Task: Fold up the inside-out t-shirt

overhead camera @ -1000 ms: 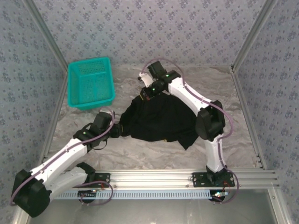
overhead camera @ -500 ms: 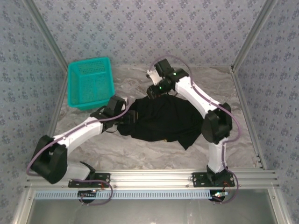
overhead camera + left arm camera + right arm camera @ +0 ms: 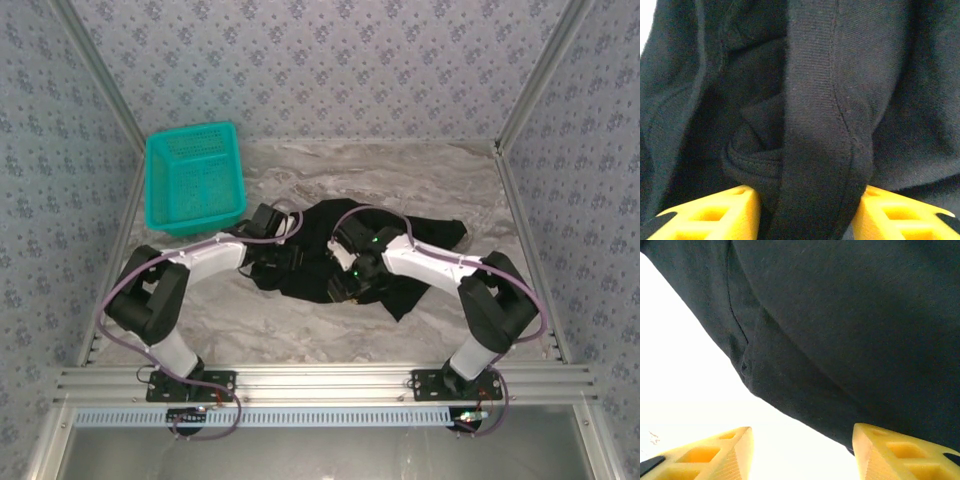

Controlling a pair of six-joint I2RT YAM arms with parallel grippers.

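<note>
The inside-out t-shirt (image 3: 315,235) lies crumpled and black in the middle of the table; no print shows. My left gripper (image 3: 283,262) is at its left part. In the left wrist view a thick fold of the t-shirt (image 3: 840,75) with a stitched seam fills the gap of the left gripper (image 3: 807,200) and touches both yellow fingers. My right gripper (image 3: 340,285) sits low at the shirt's near edge. In the right wrist view the right gripper (image 3: 802,440) stands open over bright table, and the t-shirt's hem (image 3: 865,315) lies just ahead, touching the right finger.
A teal mesh basket (image 3: 195,178) stands at the back left, close to the left arm's elbow. Bare marbled table (image 3: 300,335) runs between the shirt and the front rail (image 3: 320,380). Patterned walls close in on the sides and back.
The right gripper came down from the shirt's far edge to its near edge and is opening. The left gripper moved right onto the shirt and is closing on a fold. The cloth's right part came into view.
</note>
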